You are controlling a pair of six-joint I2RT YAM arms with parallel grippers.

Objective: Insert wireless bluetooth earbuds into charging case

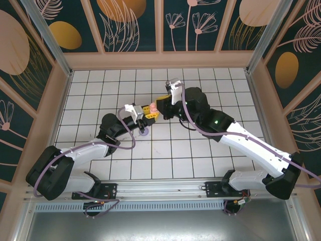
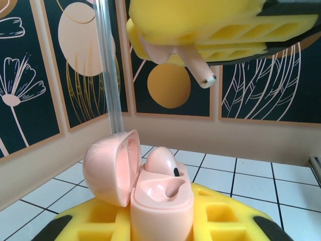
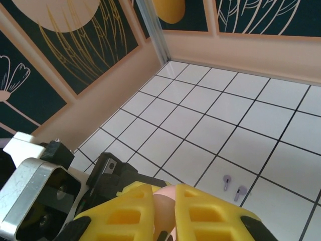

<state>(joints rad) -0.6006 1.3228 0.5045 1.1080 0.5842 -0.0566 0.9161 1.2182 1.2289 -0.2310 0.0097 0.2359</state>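
The left pincer [image 2: 161, 223] pinches the pink charging case [image 2: 160, 206] by its lower body and holds it upright. The lid [image 2: 108, 168] is swung open to the side. 1 pink earbud [image 2: 161, 161] sits in the socket farther from this pincer's wrist, and the nearer socket [image 2: 169, 190] is empty.

The right pincer [image 2: 200, 30] hangs above the case, pressed together on the 2nd pink earbud [image 2: 193, 57]. Its stem slants down and off to the side, not straight at the socket.

To do the insertion well, I would turn the right wrist until the stem lines up with the empty socket. Then lower it slowly, keeping the broad yellow fingers [image 2: 235, 32] clear of the lid. Let go only once the bud has settled, while the left pincer holds the case steady.

On the desk [image 3: 210, 120], beyond the right pincer's tips, lie a lilac earbud [image 3: 226, 182] and its twin [image 3: 240, 193], waiting.
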